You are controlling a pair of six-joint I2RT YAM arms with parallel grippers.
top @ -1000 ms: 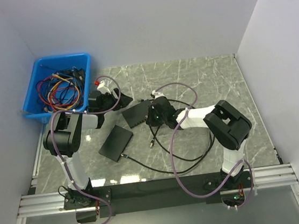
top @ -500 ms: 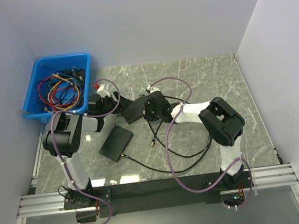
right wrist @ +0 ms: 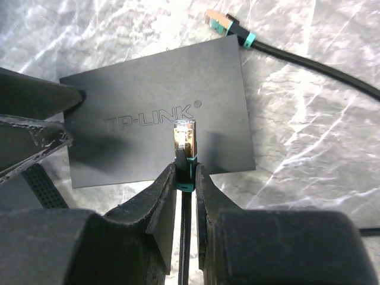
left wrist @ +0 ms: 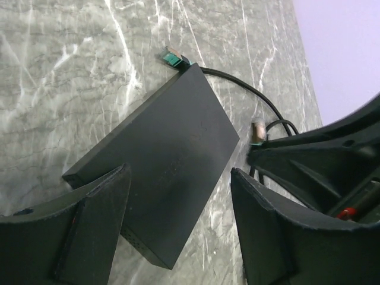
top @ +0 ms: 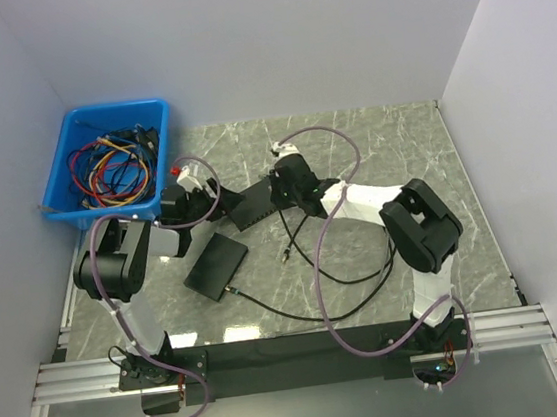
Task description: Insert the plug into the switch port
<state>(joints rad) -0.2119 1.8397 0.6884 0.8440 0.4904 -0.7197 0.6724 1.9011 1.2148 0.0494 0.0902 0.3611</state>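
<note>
The black TP-LINK switch (right wrist: pixel 154 124) lies flat on the marble table; it also shows in the top view (top: pixel 250 209) and the left wrist view (left wrist: pixel 172 172). My right gripper (right wrist: pixel 185 169) is shut on the plug (right wrist: pixel 185 138), a gold-tipped connector with a teal boot, held just above the switch's top face. In the top view the right gripper (top: pixel 279 193) is at the switch's right end. My left gripper (left wrist: pixel 180 175) is open and straddles the switch's left corner without gripping it; in the top view the left gripper (top: pixel 220 203) sits at its left. The switch ports show along its near edge in the top view.
A second teal-booted plug (right wrist: pixel 221 22) lies loose by the switch's far corner. A second flat black box (top: pixel 217 266) with a cable lies nearer the bases. Black cable loops (top: pixel 347 281) lie right of it. A blue bin (top: pixel 152 110) of cables stands at the back left.
My right gripper has carried the plug away from the bases and over the switch. My left gripper has shifted slightly left and nearer, staying at the switch's left end.
</note>
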